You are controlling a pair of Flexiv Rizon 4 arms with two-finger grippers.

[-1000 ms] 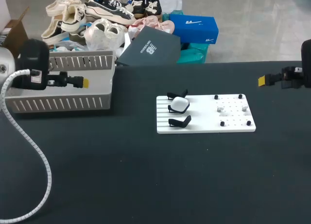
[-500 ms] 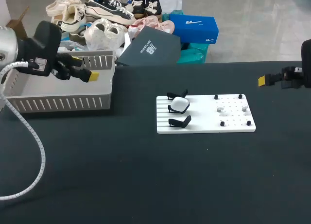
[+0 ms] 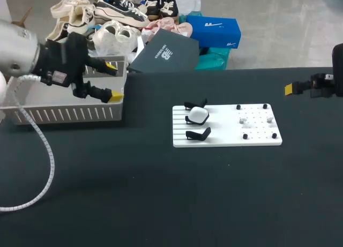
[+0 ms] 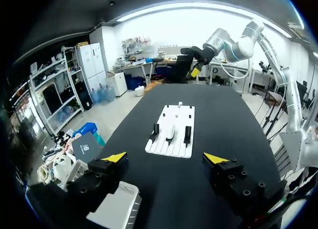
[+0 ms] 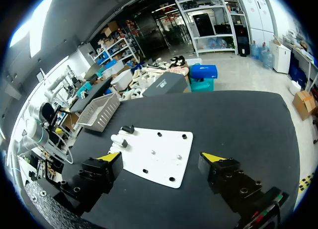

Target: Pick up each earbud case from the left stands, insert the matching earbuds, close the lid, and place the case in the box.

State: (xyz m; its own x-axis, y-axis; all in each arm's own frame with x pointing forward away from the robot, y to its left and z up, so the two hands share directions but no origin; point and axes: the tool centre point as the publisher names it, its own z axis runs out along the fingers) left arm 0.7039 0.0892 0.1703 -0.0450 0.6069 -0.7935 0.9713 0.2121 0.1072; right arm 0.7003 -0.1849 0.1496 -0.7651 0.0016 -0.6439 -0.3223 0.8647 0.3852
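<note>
On board [image 3: 220, 125] left side, 1 case [image 3: 198, 115] sits on a stand. Probably light, stiff, slick; pinch across its sides. Left pincer [image 3: 114, 83], right pincer [image 5: 160, 157]: both released, empty, off board.

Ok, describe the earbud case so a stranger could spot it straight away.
Find the white board in the middle of the black table. Three black stands line its left edge, and the case sits on the middle one. It is the only rounded white thing there; the stands either side are empty.
</note>
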